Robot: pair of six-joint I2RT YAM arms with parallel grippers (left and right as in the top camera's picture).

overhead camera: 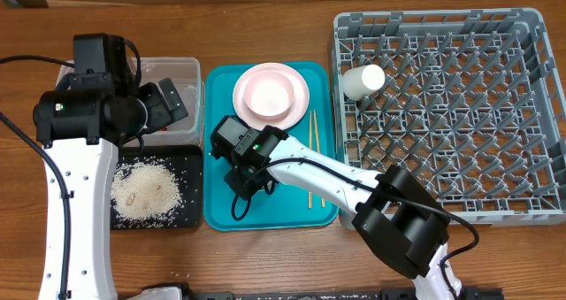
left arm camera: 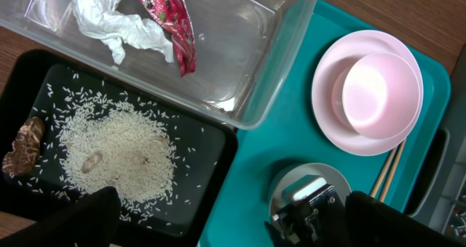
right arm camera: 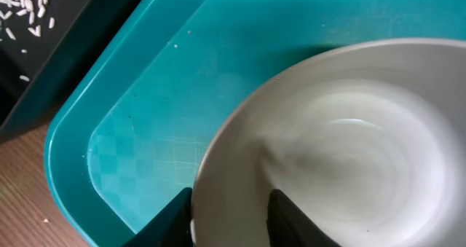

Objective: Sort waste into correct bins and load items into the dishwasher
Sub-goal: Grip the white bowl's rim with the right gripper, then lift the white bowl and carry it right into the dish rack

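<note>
My right hand (right arm camera: 231, 221) is down at the near left corner of the teal tray (right arm camera: 138, 138), one finger outside and one inside the rim of the white bowl (right arm camera: 349, 152). The rim sits between them, but I cannot tell whether I am pinching it or only straddling it. The bowl rests upright on the tray.

My left hand (left arm camera: 244, 218) hangs spread wide and empty above the clear tub with its tissue and red wrapper. Beside that is the black tray, holding the rice.

Further along the teal tray, the plate (overhead camera: 301, 86) carries the second bowl (overhead camera: 269, 93), with the chopsticks (overhead camera: 311, 158) beside it. The rack (overhead camera: 531, 114), with the cup (overhead camera: 363, 80) in it, stands to the right on the surface (overhead camera: 265, 17).

A one-sided hold on a smooth rim is weak, so I judge the bowl may tip about my fingers or slide out as it lifts. On the way to the rack it could clip the stacked plate or scatter the chopsticks. Set down crooked, it could jam on the pegs.
</note>
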